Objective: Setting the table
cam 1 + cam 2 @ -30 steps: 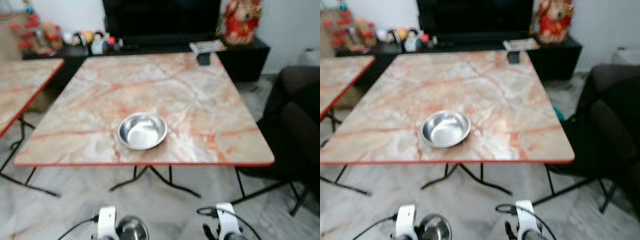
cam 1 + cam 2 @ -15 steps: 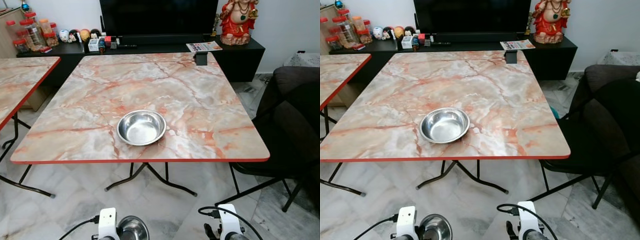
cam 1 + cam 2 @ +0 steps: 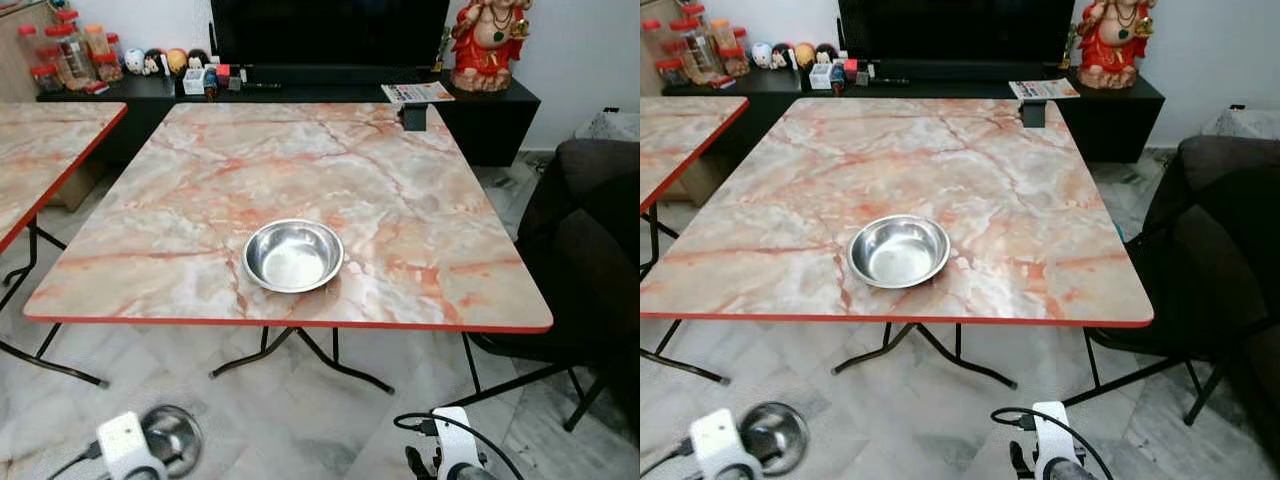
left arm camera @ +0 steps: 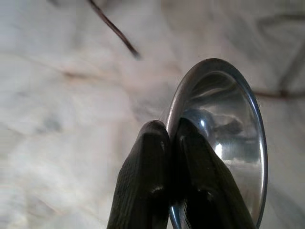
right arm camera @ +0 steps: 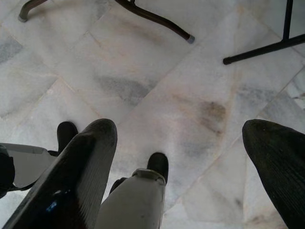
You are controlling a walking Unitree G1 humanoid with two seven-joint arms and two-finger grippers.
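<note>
Step in hand, by my read: carrying a second bowl to the table. Left gripper (image 4: 169, 138) is low at near-left, over the floor, fingers pinched tight on the rim of a small steel bowl (image 3: 172, 436), one finger inside the rim and one outside; bowl hangs tilted on edge in the wrist view. Right gripper (image 5: 183, 143) hangs idle near-right w/ fingers spread wide, nothing between them, just marble floor (image 5: 157, 86) below. First steel bowl (image 3: 293, 255) already sits upright on the marble-top table (image 3: 420, 200), close to the near edge, roughly centre. A small dark object (image 3: 413, 117) sits at the far-right corner; can't tell what it is. A second table (image 3: 40, 150) stands to the left, a dark chair (image 3: 590, 230) at the right side. Next move, as I judge: raise the left arm above the tabletop, level the bowl so the base faces down, set it at another place well apart from the first bowl, then release. Rim pinch looks thin, so the bowl may swing or slip if lifted fast.
</note>
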